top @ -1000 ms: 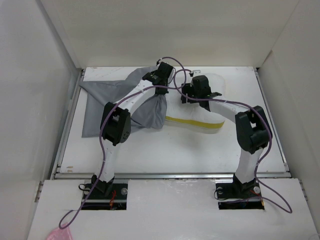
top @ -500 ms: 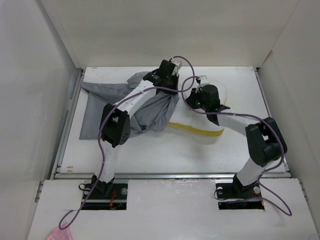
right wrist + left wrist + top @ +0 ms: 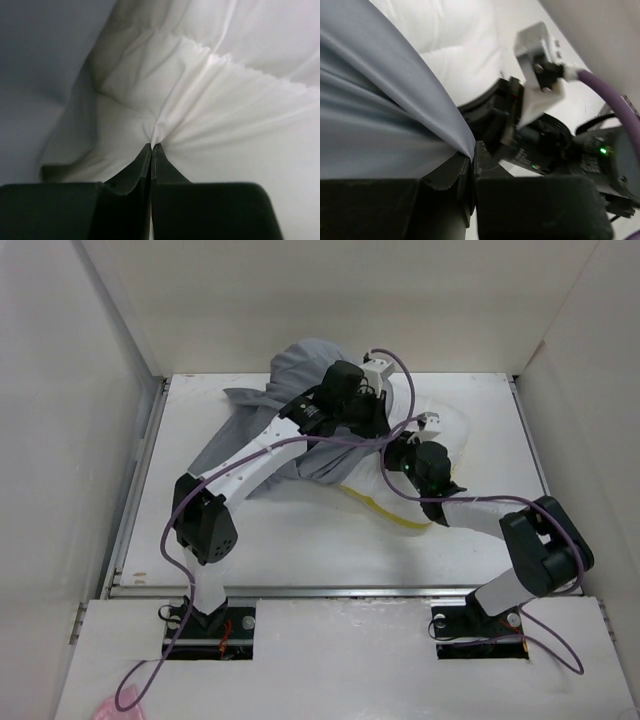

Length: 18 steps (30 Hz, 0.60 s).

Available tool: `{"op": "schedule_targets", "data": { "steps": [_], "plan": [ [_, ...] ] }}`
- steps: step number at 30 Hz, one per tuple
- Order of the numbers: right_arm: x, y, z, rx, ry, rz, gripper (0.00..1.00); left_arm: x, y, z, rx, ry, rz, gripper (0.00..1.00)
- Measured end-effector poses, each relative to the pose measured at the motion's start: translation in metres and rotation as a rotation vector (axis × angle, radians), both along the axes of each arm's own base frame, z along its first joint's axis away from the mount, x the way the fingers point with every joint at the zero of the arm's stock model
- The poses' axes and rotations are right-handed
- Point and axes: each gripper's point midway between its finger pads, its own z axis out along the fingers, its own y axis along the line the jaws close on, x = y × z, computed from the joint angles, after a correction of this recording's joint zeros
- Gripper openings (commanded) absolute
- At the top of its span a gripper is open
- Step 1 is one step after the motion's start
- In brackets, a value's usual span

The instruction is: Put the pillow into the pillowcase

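The grey pillowcase is lifted and bunched at the back middle of the table, hanging from my left gripper. My left gripper is shut on its edge; in the left wrist view the grey cloth runs into the closed jaws. The white pillow with yellow trim lies to the right of the pillowcase, partly under grey cloth. My right gripper is shut on a pinch of the pillow's white fabric, with the closed tips at the puckered folds.
White walls enclose the table on the left, back and right. A purple cable loops over both wrists. My right wrist's camera mount shows close beside the left gripper.
My left gripper has lifted the pillowcase up and moved right over the pillow. The right gripper closed on the pillow and moved up a little; the pillow's left end is now under grey cloth.
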Motion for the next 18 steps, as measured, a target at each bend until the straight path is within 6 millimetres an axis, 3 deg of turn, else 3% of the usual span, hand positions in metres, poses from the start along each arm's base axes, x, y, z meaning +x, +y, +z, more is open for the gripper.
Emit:
{"op": "schedule_targets", "data": {
  "steps": [1, 2, 3, 4, 6, 7, 9, 10, 13, 18],
  "plan": [
    [0.002, -0.002, -0.006, -0.004, 0.013, -0.020, 0.04, -0.005, -0.001, -0.001, -0.005, 0.003, -0.007, 0.08],
    [0.003, -0.004, -0.011, -0.009, 0.023, -0.035, 0.17, -0.010, -0.002, -0.003, -0.006, 0.009, -0.012, 0.27],
    [0.004, -0.005, -0.015, -0.011, 0.033, -0.043, 0.27, -0.013, -0.004, -0.007, -0.006, 0.021, -0.014, 0.54],
    [0.005, -0.006, -0.017, -0.011, 0.038, -0.050, 0.42, -0.015, -0.005, -0.010, -0.003, 0.030, -0.013, 1.00],
    [0.004, -0.005, -0.016, -0.005, 0.038, -0.053, 0.76, -0.016, -0.003, -0.018, 0.019, 0.055, 0.018, 1.00],
    [0.003, -0.005, -0.013, -0.004, 0.036, -0.052, 0.81, -0.014, 0.000, -0.021, 0.037, 0.057, 0.042, 1.00],
    [0.000, -0.006, -0.011, -0.030, 0.056, -0.054, 0.84, -0.010, 0.008, -0.026, 0.063, 0.071, 0.092, 1.00],
    [-0.001, -0.009, -0.012, -0.054, 0.078, -0.063, 0.92, -0.010, 0.009, -0.024, 0.062, 0.069, 0.108, 1.00],
    [-0.004, -0.017, -0.006, -0.141, 0.132, -0.084, 0.97, -0.014, 0.024, -0.020, 0.072, 0.045, 0.178, 1.00],
    [-0.032, -0.026, 0.024, -0.256, 0.137, -0.079, 1.00, -0.047, 0.084, -0.019, 0.069, 0.042, 0.317, 1.00]
  ]
}}
